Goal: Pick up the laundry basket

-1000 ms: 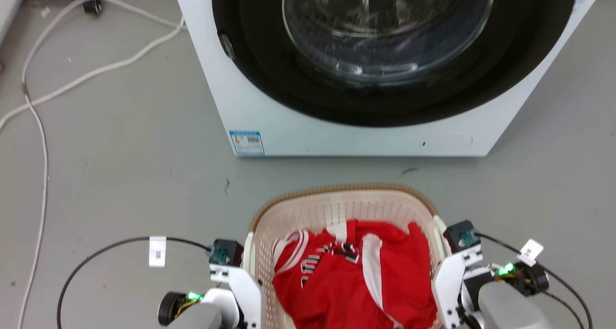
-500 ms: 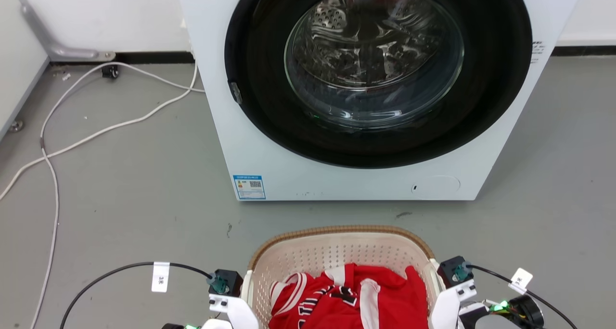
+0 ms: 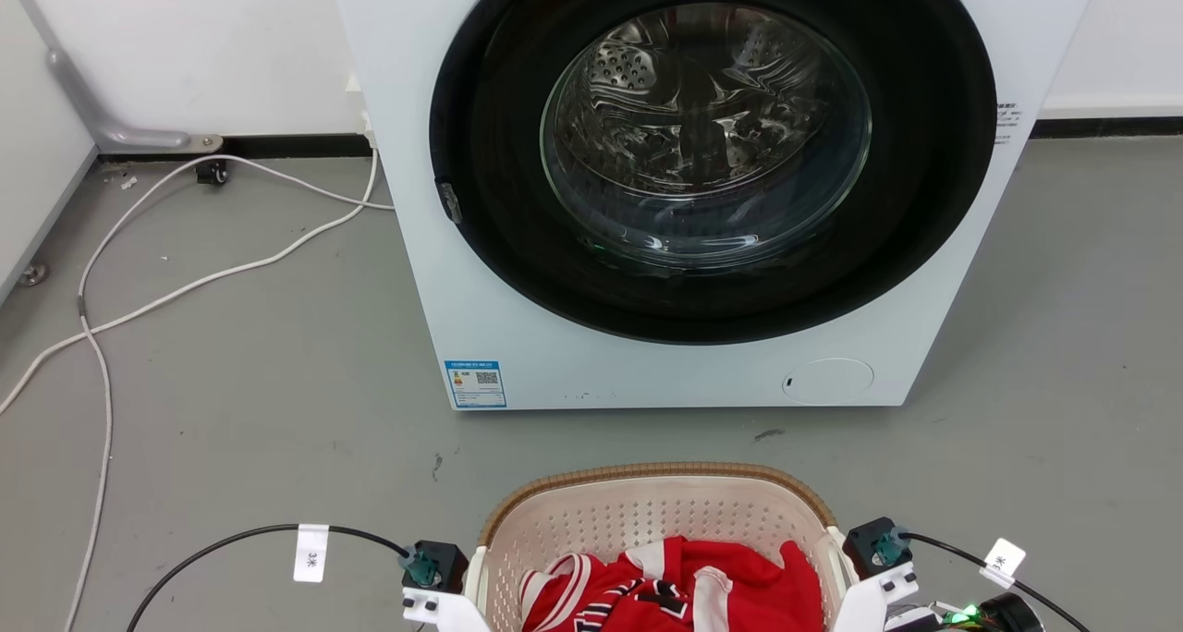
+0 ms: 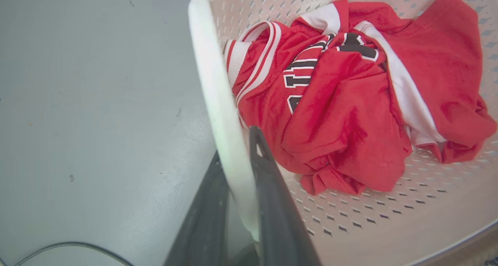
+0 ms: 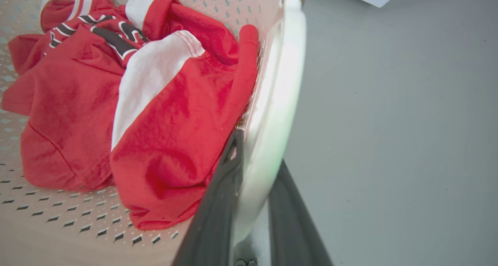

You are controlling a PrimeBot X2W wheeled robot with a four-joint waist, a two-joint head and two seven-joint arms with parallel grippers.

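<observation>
Cream laundry basket (image 3: 647, 519), mouth up, long axis unclear; left pincer (image 4: 235, 145), right pincer (image 5: 257, 149) tight on handles (image 4: 218, 83).

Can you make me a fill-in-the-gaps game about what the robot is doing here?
1. The laundry basket holds a crumpled ____ jersey.
2. The left pincer and the right pincer each grip a white ____ of the basket.
3. White cables lie on the grey ____ beside the washing machine.

Missing words: red; handle; floor.
</observation>
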